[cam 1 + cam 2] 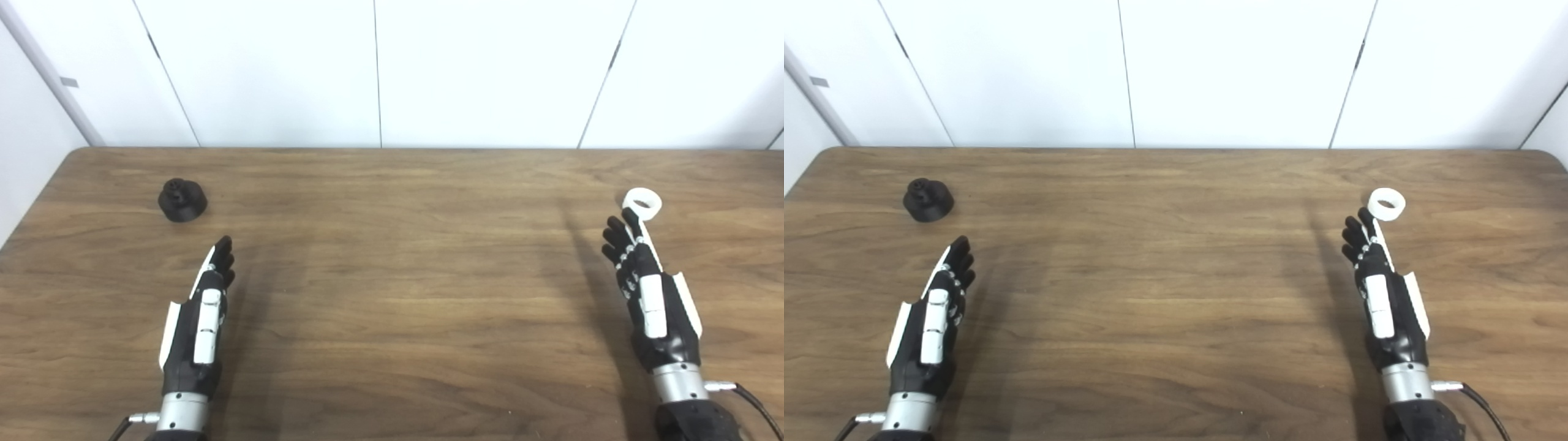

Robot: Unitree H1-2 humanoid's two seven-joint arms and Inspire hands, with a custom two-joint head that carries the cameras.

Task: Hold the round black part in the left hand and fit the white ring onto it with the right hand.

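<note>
The round black part [182, 199] sits upright on the wooden table [392, 257] at the far left. My left hand [205, 306] hovers nearer the front edge, a short way behind and to the right of the part, fingers stretched out and open, holding nothing. The white ring [642, 203] lies flat on the table at the far right. My right hand [646, 288] reaches toward it with straight fingers, open; its fingertips [1363, 223] overlap the ring's near edge in the picture. Whether they touch the ring I cannot tell.
White wall panels [380, 73] rise directly behind the table's back edge. The table's rounded left corner [79, 153] lies close to the black part. Both arms cast shadows on the wood beside them.
</note>
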